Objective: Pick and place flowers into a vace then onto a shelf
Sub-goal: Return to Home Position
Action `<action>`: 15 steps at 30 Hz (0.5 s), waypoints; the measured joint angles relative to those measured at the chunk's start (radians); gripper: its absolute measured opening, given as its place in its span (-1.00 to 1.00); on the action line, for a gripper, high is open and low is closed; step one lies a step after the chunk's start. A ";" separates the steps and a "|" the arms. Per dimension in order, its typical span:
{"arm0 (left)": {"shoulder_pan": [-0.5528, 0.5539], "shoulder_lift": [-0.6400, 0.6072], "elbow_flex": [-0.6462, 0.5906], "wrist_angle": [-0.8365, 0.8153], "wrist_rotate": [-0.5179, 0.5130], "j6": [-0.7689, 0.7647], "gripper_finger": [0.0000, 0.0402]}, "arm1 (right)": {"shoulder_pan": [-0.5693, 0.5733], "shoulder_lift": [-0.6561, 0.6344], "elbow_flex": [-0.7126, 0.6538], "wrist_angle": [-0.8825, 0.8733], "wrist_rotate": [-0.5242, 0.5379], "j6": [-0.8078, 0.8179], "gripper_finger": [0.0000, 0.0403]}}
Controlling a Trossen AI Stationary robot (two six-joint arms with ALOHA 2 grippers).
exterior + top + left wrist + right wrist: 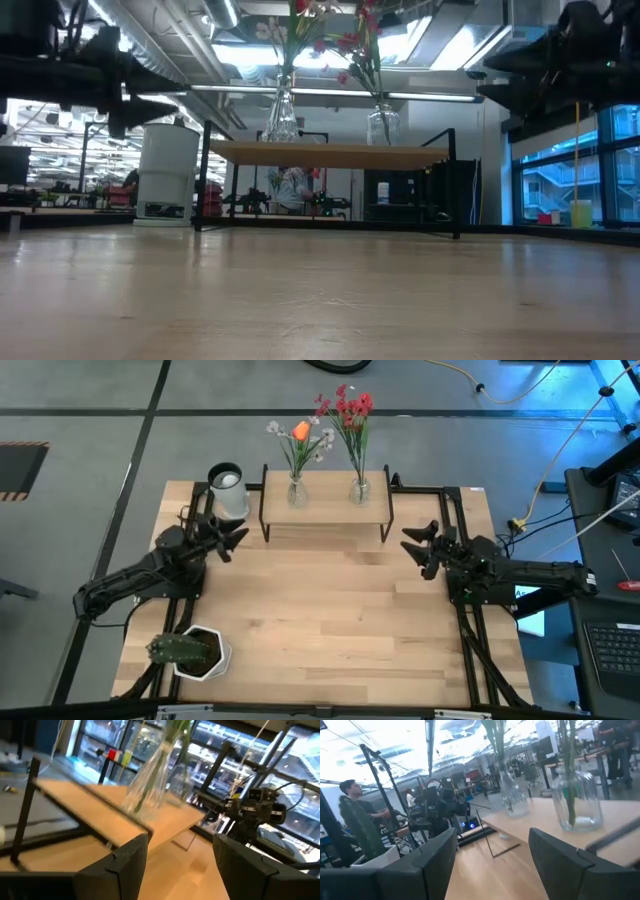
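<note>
Two clear glass vases stand on the low light-wood shelf at the table's far edge. The left vase holds an orange tulip and white-flowered sprigs; the right vase holds red blossoms. Both vases show in the low view and in the wrist views. My left gripper hovers open near the shelf's left end. My right gripper hovers open off the shelf's right end. Neither touches anything.
A white cylinder stands left of the shelf, close to my left gripper. A green spiky plant in a white pot sits at the table's near-left corner. Bare wood lies between the arms. A person shows in the room beyond.
</note>
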 joint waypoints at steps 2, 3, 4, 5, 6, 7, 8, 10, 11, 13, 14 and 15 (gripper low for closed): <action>0.000 0.000 -0.015 -0.008 -0.008 -0.010 0.09 | 0.000 0.001 -0.007 -0.013 0.012 0.004 0.25; 0.000 0.000 -0.015 -0.020 -0.015 -0.013 0.09 | 0.000 0.001 -0.007 -0.015 0.016 0.004 0.25; 0.000 0.000 -0.015 -0.033 -0.022 -0.014 0.09 | 0.000 0.001 -0.007 -0.017 0.017 0.002 0.25; 0.000 0.001 -0.015 -0.040 -0.025 -0.014 0.09 | 0.000 0.001 -0.007 -0.016 0.018 -0.002 0.25; 0.000 0.001 -0.015 -0.039 -0.026 -0.010 0.09 | 0.000 0.001 -0.007 -0.018 0.018 -0.004 0.25; 0.000 0.001 -0.015 -0.036 -0.026 -0.003 0.09 | 0.000 0.001 -0.007 -0.020 0.023 -0.005 0.25; 0.000 0.001 -0.015 -0.037 -0.026 0.004 0.09 | 0.000 0.001 -0.007 -0.023 0.027 -0.005 0.25; 0.000 0.001 -0.015 -0.038 -0.025 0.023 0.09 | 0.000 0.001 -0.007 -0.051 0.028 -0.012 0.25; 0.000 0.002 -0.015 -0.039 -0.022 0.034 0.09 | 0.000 0.001 -0.007 -0.067 0.028 -0.021 0.25; 0.000 0.006 -0.015 -0.040 -0.019 0.051 0.09 | 0.000 0.001 -0.007 -0.084 0.028 -0.040 0.25; 0.000 0.006 -0.015 -0.040 -0.021 0.051 0.09 | 0.000 0.001 -0.007 -0.089 0.028 -0.053 0.25; 0.000 0.005 -0.015 -0.039 -0.021 0.051 0.09 | 0.000 0.000 -0.007 -0.090 0.035 -0.057 0.25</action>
